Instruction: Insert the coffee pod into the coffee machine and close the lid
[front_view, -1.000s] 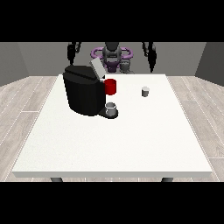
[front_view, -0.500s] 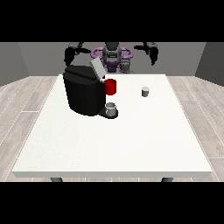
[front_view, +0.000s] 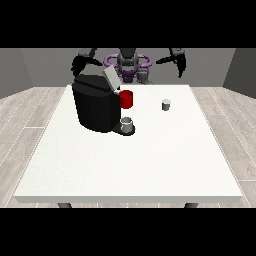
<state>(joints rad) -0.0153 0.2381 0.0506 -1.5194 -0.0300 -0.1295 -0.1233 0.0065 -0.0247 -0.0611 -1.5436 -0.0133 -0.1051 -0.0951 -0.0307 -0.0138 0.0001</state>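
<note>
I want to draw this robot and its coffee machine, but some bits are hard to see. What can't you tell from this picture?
Front view only:
- The coffee machine hides its own back and the slot under the raised lid.
- The small pod is too small to show any markings.
- The hand at the view's left and the hand at the view's right: too small to tell how the fingers lie.

We saw a dark grey torso (front_view: 128, 65) ringed by purple hoops, with slim dark arms ending in black hands (front_view: 180, 62).
</note>
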